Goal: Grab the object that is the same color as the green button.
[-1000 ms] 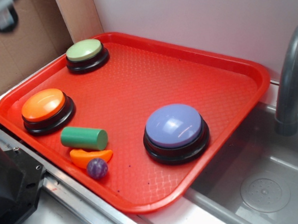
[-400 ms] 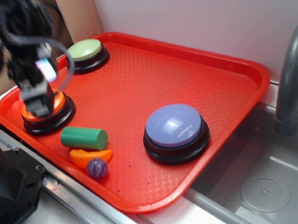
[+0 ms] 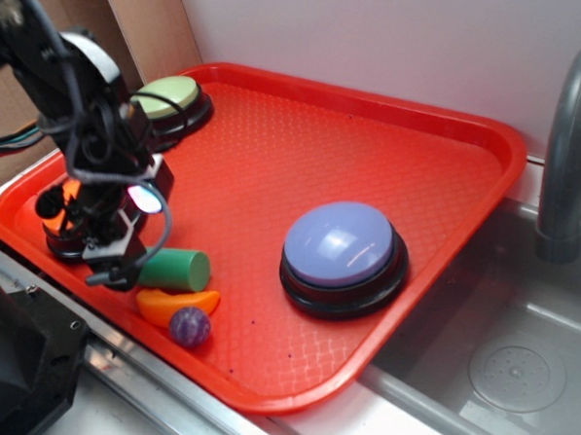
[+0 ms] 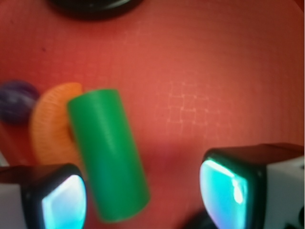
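The claw [image 4: 143, 193] hangs low over the tray's left edge with its two glowing pads [image 4: 228, 188] spread wide, holding nothing; in the wrist view the green cylinder [image 4: 108, 153] lies on its side in the gap, closer to the left pad than the right, and whether it touches that pad cannot be told. Seen from the exterior camera, the claw [image 3: 126, 247] sits at the cylinder's [image 3: 176, 269] left end and partly covers the orange button [image 3: 67, 221]. An orange crescent [image 3: 176, 303] lies just beside the cylinder toward the tray's near edge, with a small purple ball [image 3: 190, 326] against it. The green button [image 3: 171, 99] stands in the far left corner, a larger blue-purple button [image 3: 342, 251] toward the right. The red tray [image 3: 384, 144] has a waffle-textured floor and rests partly over a metal sink [image 3: 512, 362], a grey faucet [image 3: 566, 154] at the right, a pale wall behind and cardboard [image 3: 154, 30] at the far left.
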